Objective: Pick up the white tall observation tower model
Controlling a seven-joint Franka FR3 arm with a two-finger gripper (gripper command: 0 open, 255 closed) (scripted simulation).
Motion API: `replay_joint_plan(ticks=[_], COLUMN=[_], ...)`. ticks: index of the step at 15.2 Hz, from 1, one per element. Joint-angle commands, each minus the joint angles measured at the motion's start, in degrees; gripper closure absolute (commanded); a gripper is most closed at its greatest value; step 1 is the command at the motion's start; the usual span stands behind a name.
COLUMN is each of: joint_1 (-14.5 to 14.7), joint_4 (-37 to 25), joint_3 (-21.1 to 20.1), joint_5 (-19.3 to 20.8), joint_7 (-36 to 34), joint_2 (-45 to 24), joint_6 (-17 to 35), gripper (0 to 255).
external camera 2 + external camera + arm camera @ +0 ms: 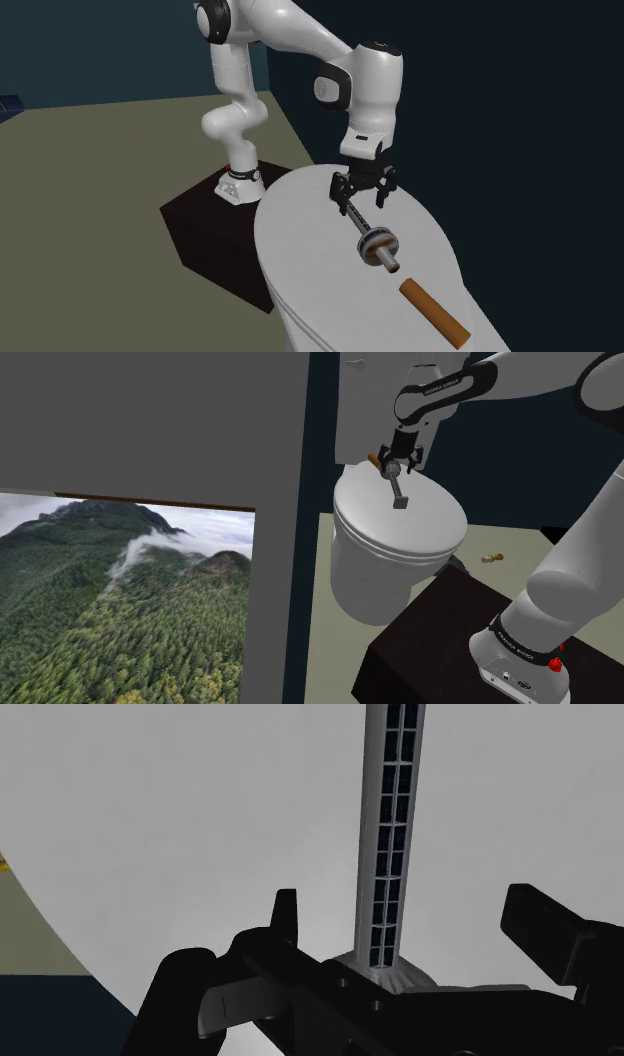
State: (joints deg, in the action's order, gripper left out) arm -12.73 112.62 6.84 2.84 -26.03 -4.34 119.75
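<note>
Hand [362,203] agape astride the tower model [375,243] shaft.

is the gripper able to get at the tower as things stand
Probably yes: the gripper hangs over the tower, open fingers either side of the shaft without touching it. Nothing lies between; the brown cylinder is apart, past the tower's tip.

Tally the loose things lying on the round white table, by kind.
Tower model: 1
Brown cylinder: 1
Total: 2
</note>
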Motion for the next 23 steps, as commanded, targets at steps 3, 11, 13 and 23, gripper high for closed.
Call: replay_joint_plan(ticks=[3,11,13,23], joint_1=[-0.2,-0.3,-0.3,-0.2], joint_4=[0.8,2.4,2.4,0.6], joint_3=[0.2,0.2,0.2,0.2], joint_5=[-0.1,-0.2,-0.2,-0.1], joint_7=[-0.5,-0.6,-0.6,-0.5], joint_2=[-1.6,-2.7,-2.7,-1.5], joint_6=[2.7,5.3,5.3,2.4], gripper=[0,255,255,255])
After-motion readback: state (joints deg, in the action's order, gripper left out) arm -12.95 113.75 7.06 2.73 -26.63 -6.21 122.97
